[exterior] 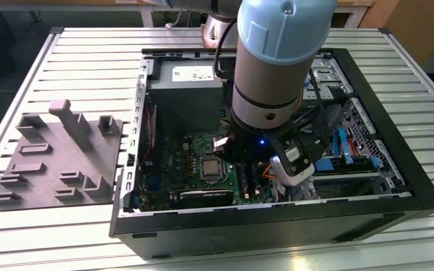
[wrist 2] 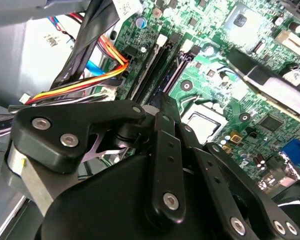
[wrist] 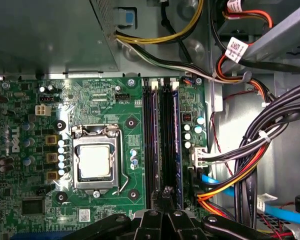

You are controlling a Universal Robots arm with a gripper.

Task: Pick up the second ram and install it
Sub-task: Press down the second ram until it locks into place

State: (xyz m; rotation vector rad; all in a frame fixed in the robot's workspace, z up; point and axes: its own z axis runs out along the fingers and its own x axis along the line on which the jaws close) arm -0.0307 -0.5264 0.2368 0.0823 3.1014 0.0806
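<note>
My gripper (wrist: 166, 194) is low inside the open computer case (exterior: 398, 169), over the motherboard's memory slots. Its fingers (wrist 2: 165, 107) look shut together, tips down at one end of the slot nearer the cables. A thin dark stick, the second ram (wrist: 168, 135), lies edge-on along that slot (wrist 2: 174, 70). The tips do not clamp it; I cannot tell whether they rest on it. A second dark slot (wrist: 149, 135) runs beside it, toward the processor socket (wrist: 95, 160). In the exterior view the arm's wrist (exterior: 266, 124) hides the fingers.
A grey holder tray (exterior: 59, 164) of plastic blocks lies on the slatted table at the exterior view's left. Bundles of coloured cables (wrist: 250, 165) crowd the slots' far side. The power supply (exterior: 183, 84) stands at the case's back.
</note>
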